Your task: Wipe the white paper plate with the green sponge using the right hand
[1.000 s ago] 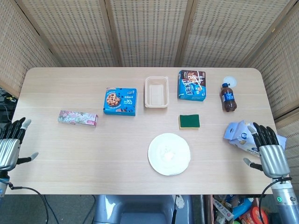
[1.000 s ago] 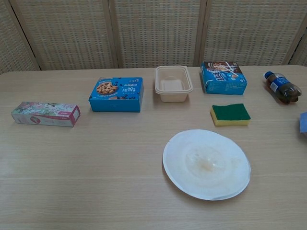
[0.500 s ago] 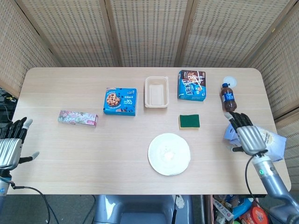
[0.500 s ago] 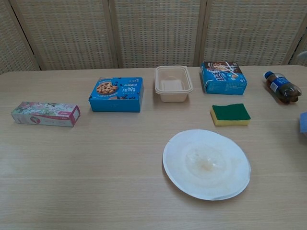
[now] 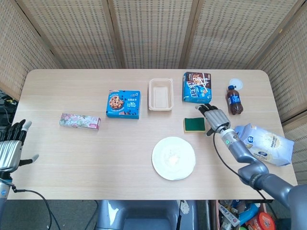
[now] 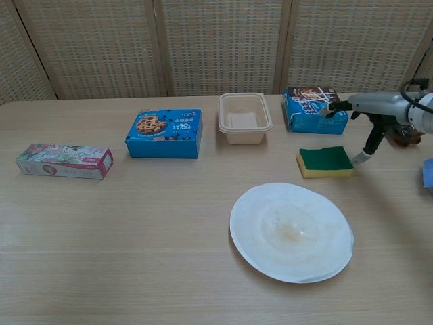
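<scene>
The task is at its opening stage: nothing has been wiped yet, and the sponge has not been picked up. The rectangular green sponge with a yellow foam underside [image 6: 325, 162] lies flat on the pale wooden counter [image 5: 72, 148], and I will place everything else from it. The round white paper plate [image 6: 291, 231] sits just in front of the sponge, a little toward the robot's left, apart from it, and a brownish smear shows in the plate's middle, so the cleaning is all left to do.

The right robot hand [image 5: 214, 119] hovers at the sponge's right edge, just beside it. In the chest view its fingers [image 6: 370, 145] are spread, one pointing down at the counter by the sponge's right end and others reaching out level above it. It holds nothing; whether a fingertip touches the sponge I cannot tell. The left robot hand [image 5: 10, 149] rests well away from the sponge at the counter's far left edge, fingers apart and empty.

What remains, by my judgement: closing on the sponge, lifting it, carrying it to the plate and rubbing over the smear.

Behind the sponge stands a blue and brown snack box [image 5: 196, 87], with a beige empty food tray [image 5: 160, 94] to its left. A small dark cola bottle [image 5: 233, 100] stands behind and to the sponge's right.
</scene>
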